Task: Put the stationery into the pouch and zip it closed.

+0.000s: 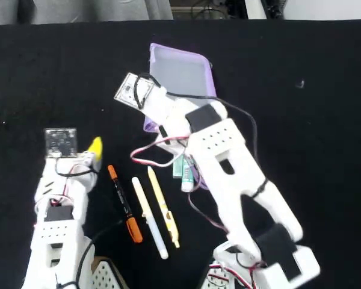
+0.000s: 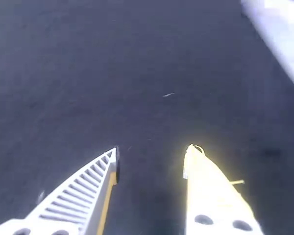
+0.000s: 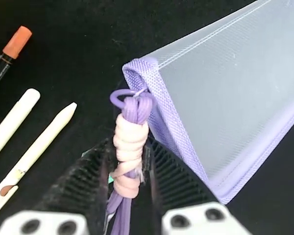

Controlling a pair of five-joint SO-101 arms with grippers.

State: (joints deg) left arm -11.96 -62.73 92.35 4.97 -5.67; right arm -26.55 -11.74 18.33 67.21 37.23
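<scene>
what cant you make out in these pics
- High view: the white right arm covers part of the purple mesh pouch, hiding its zip.
- High view: the green and white item under that arm is too covered to identify.
- Right wrist view: the braided purple and pink zip cord, held by the right gripper, runs off the frame edge.
- Left wrist view: pale blurred shape at the edge, unidentifiable.
</scene>
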